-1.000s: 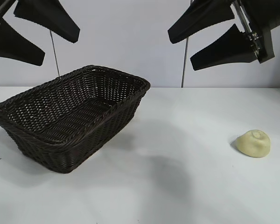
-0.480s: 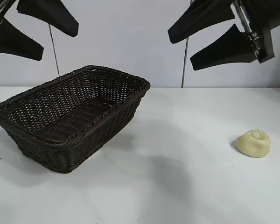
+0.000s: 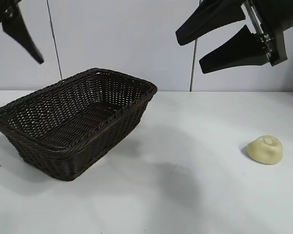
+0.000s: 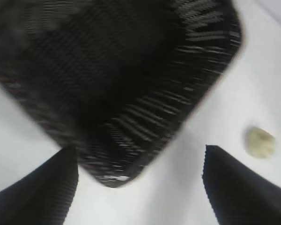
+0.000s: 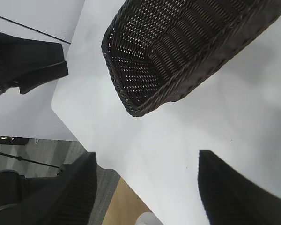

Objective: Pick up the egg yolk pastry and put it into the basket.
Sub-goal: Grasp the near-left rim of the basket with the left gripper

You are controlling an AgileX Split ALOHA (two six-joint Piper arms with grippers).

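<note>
The egg yolk pastry (image 3: 265, 149), a small pale yellow dome, lies on the white table at the right, apart from everything. The basket (image 3: 78, 122), dark brown wicker, stands at the left, tilted a little. My left gripper (image 3: 14, 75) is open, high above the basket's left end and partly out of view. Its wrist view shows the basket (image 4: 122, 70) blurred below it and the pastry (image 4: 260, 142) far off beyond one finger. My right gripper (image 3: 190, 51) is open and empty, high above the table between basket and pastry. Its wrist view shows the basket (image 5: 178, 47) but not the pastry.
The white table (image 3: 185, 195) stretches between basket and pastry. Two thin dark vertical lines (image 3: 193, 68) run down the back wall. The right wrist view shows the table's edge (image 5: 91, 154) with floor beyond it, and the left gripper (image 5: 28, 70) farther off.
My left gripper has swung and turned to the left, so its fingers now show thin and partly outside the exterior view. The right gripper, basket and pastry have not moved.
</note>
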